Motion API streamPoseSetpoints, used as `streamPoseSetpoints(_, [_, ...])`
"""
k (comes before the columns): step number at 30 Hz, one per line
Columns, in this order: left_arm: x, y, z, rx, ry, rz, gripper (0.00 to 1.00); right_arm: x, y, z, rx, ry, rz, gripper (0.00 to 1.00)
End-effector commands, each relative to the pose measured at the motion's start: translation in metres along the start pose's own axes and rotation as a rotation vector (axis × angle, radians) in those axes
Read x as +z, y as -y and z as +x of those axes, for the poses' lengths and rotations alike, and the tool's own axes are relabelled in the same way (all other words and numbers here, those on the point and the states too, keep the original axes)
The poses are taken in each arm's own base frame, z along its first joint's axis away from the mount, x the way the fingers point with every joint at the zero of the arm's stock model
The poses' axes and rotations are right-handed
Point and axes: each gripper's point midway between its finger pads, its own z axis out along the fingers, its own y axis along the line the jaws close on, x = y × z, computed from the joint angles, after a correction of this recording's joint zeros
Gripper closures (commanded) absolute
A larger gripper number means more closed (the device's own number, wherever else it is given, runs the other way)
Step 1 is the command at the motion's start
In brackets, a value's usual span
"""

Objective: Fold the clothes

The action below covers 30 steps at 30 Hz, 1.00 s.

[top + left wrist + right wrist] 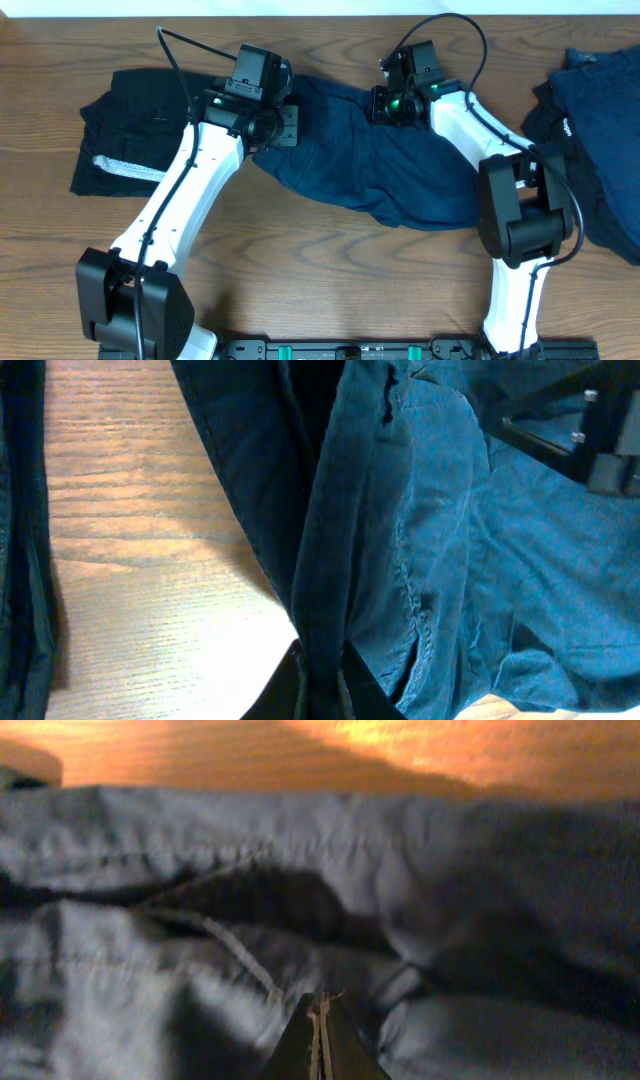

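Surface: brown wood-grain counter (330, 270), one level plane. A pale strip runs along its far edge, nature unclear, and a black rail with green fittings (330, 350) lines the near edge; nothing more of the room shows. Item 1: black garment (130, 125), far left, lying flat, with a whitish-grey band (125, 167) along its near side. Item 2: navy garment (400, 175), centre, rumpled, spread between the two wrists. Item 3: heap of dark clothes (600, 140), right, navy and black, bearing a small white mark (565, 127), cut off by the right edge. Left arm (180, 200) reaches from the near left to the navy garment's left end; right arm (460, 115) reaches from the near right to its far edge. From overhead both sets of fingers are hidden under the wrist housings. The left wrist view alone shows the left fingers (280, 695) clamped on a fold of the navy garment, with bare counter to its left. It also shows a black bolted part (570, 420), cut off at upper right and not identifiable. The right wrist view, blurred, shows the right fingers (310, 1045) pressed together with their tips at the navy cloth; whether fabric is caught between them cannot be told.
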Motion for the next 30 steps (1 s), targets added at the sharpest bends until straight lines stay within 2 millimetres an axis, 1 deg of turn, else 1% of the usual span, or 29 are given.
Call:
streamPoseSetpoints(1, [-0.015,0.002,-0.012,0.006,0.051,0.000,0.92,0.027,0.011,0.008,0.001,-0.010,0.026,0.99])
streamPoseSetpoints(4, [-0.015,0.002,-0.013,0.006,0.052,0.000,0.91,0.048,0.008,0.004,-0.022,0.016,-0.033,0.98])
streamPoseSetpoints(7, [-0.015,0.002,-0.013,0.006,0.052,0.000,0.92,0.061,-0.001,0.004,-0.043,0.022,-0.115,0.93])
streamPoseSetpoints(9, [-0.015,0.002,-0.013,0.006,0.052,-0.001,0.91,0.065,-0.001,0.003,-0.041,0.029,-0.130,0.93])
streamPoseSetpoints(11, [-0.015,0.002,-0.013,0.007,0.052,-0.001,0.92,0.065,-0.001,0.003,-0.042,0.031,-0.131,0.96])
streamPoseSetpoints(13, [-0.015,0.002,-0.013,0.012,0.051,-0.001,0.91,0.060,-0.004,-0.002,-0.049,0.042,-0.134,0.96])
streamPoseSetpoints(15, [-0.015,0.002,-0.012,0.036,0.051,-0.002,0.91,0.050,-0.010,-0.012,-0.102,0.076,-0.141,0.95])
streamPoseSetpoints(17, [-0.015,0.001,-0.013,0.051,0.052,-0.003,0.92,0.033,-0.016,-0.026,-0.147,0.117,-0.142,0.91])
streamPoseSetpoints(19, [-0.015,0.000,-0.012,0.048,0.049,-0.004,0.92,0.009,-0.023,-0.039,-0.184,0.154,-0.141,0.87])
streamPoseSetpoints(20, [-0.015,0.000,-0.012,0.047,0.048,-0.005,0.91,-0.007,-0.026,-0.045,-0.196,0.169,-0.137,0.85])
streamPoseSetpoints(22, [-0.017,0.000,-0.011,0.047,0.044,-0.006,0.92,-0.037,-0.025,-0.050,-0.182,0.176,-0.099,0.84])
streamPoseSetpoints(24, [-0.019,0.000,-0.012,0.047,0.043,-0.006,0.92,-0.063,-0.015,-0.045,-0.141,0.154,-0.025,0.88])
streamPoseSetpoints(26, [-0.023,0.001,-0.014,0.049,0.044,-0.006,0.92,-0.083,-0.004,-0.032,-0.097,0.104,0.035,0.93])
streamPoseSetpoints(27, [-0.025,0.002,-0.015,0.054,0.045,-0.006,0.91,-0.089,-0.002,-0.024,-0.079,0.072,0.047,0.98])
streamPoseSetpoints(30, [-0.035,0.001,-0.022,0.055,0.057,-0.025,0.92,-0.094,0.005,0.005,-0.013,-0.044,0.062,0.99])
